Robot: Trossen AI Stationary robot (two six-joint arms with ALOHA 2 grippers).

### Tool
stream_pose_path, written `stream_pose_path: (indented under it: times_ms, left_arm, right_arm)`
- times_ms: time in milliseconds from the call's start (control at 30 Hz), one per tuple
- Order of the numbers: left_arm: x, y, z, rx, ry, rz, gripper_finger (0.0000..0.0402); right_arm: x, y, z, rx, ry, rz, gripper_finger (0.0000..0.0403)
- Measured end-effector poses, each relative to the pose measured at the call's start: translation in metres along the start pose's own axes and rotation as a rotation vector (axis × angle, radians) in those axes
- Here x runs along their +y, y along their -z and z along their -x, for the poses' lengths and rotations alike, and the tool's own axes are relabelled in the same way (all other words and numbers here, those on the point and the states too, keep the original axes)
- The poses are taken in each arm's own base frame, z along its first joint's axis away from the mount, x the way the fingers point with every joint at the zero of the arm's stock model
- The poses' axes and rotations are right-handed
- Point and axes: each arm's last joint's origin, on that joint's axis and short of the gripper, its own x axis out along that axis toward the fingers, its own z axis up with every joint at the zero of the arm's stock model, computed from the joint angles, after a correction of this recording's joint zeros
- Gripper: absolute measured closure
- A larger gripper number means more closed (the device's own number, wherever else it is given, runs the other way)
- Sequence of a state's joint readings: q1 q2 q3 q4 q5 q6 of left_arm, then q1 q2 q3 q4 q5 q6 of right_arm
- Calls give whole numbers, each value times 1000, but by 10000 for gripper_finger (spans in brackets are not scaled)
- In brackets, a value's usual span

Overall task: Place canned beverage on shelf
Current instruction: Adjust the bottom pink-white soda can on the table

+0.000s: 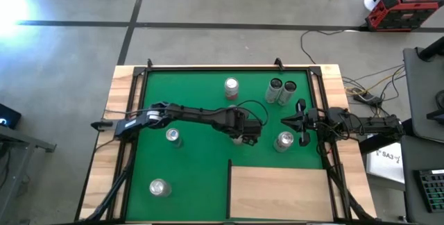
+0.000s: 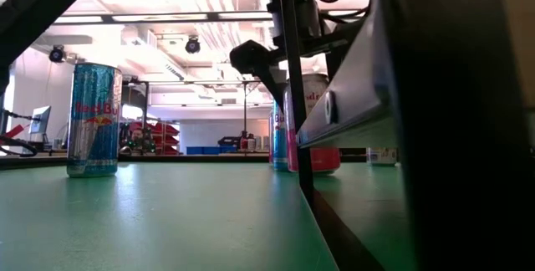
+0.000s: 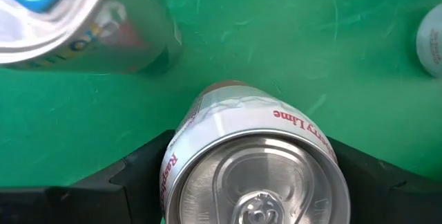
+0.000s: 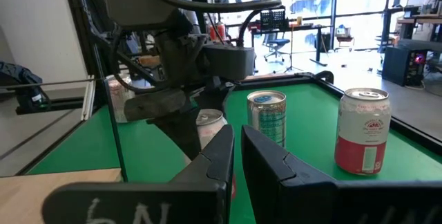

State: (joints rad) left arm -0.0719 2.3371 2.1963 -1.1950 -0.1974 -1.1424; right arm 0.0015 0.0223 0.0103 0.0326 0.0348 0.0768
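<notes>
Left wrist view: left end effector point(image 3: 252, 182) open around cylindrical metal can point(image 3: 255, 162); right one point(image 4: 238, 148) closed, empty.

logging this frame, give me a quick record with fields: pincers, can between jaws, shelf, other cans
left pincer: around a can's sides, mid-mat
can between jaws: upright, white with red lettering, on the green mat
right pincer: shut, holding nothing, at the mat's right side
shelf: pale wood panel, no can on it
other cans: seven more, upright on the mat
</notes>
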Motion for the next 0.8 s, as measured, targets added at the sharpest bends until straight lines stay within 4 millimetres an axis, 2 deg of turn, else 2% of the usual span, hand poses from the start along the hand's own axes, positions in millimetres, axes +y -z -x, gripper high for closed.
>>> stream_pose_path:
  times_ms: [533,600,733,800]
  left_arm:
    - [-1,-1,0,-5,9,62,111]
    - [-1,-1,0,-5,9,68,96]
    - [-1,-2,1,-8,14,73,29]
    - [-1,-2,1,-5,18,74,12]
  right_arm:
    - [0,0,0,0,0,1,380]
    - [0,0,0,0,0,1,380]
    - [0,0,0,0,0,0,380]
    - [0,0,0,0,0,0,380]
